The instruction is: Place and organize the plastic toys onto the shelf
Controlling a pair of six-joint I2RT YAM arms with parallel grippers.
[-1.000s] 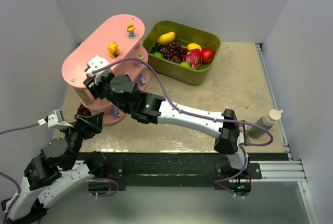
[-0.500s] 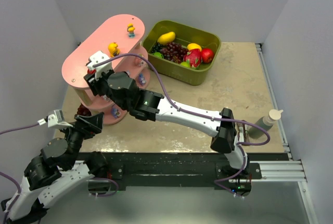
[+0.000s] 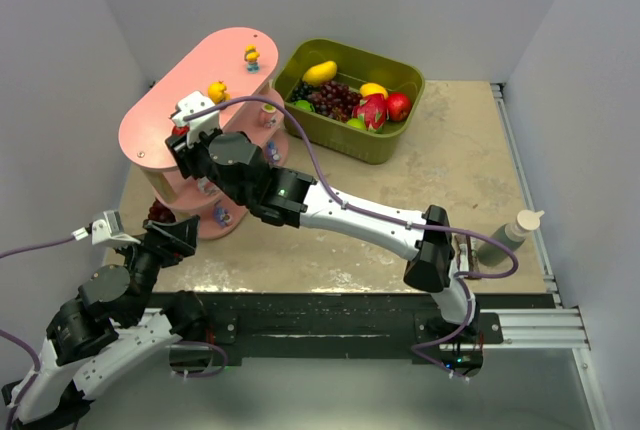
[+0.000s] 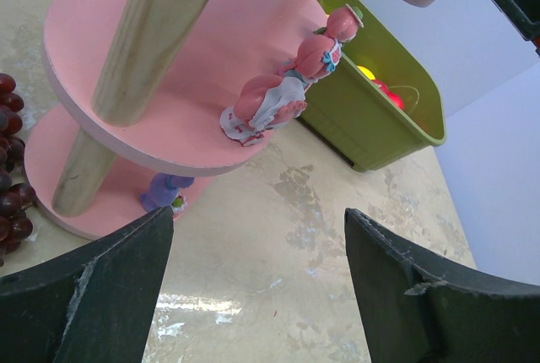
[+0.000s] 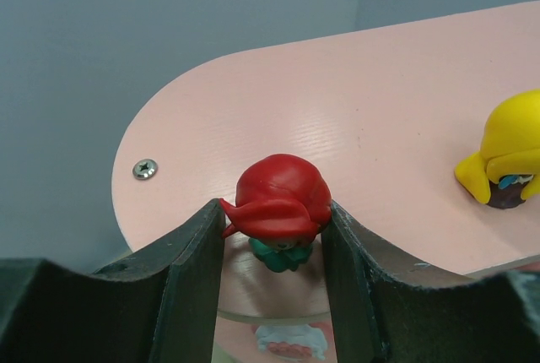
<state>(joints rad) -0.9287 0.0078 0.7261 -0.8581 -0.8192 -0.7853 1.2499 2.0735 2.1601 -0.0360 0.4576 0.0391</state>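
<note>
The right gripper [image 5: 275, 226] pinches a red-haired figurine [image 5: 278, 198] by the two sides of its head, just above the near rounded end of the top board of the pink shelf [image 3: 190, 80]. Whether its green base touches the board cannot be told. The toy looks like hard moulded plastic: probably very light, stiff and glossy, so the rounded hair could slip from flat fingers. The head is the widest part and seems the sensible place to hold. With a big head on a narrow base, it may topple when let go. The left gripper [image 4: 257, 228] is spread wide and holds nothing, low beside the shelf's near end. Eight toys can be counted. One is the red one in the grip. Two yellow figurines [image 3: 217, 91] [image 3: 251, 54] stand farther along the top board. Three pink figurines [image 4: 261, 105] sit at the edge of the middle board, the nearest lying on its side. Two purple figurines are on the bottom board. Others may be hidden under the boards. One olive bin [image 3: 390, 140] of fruit stands just beside the shelf's far end, and one grape bunch [image 4: 8, 169] lies against its base.
</note>
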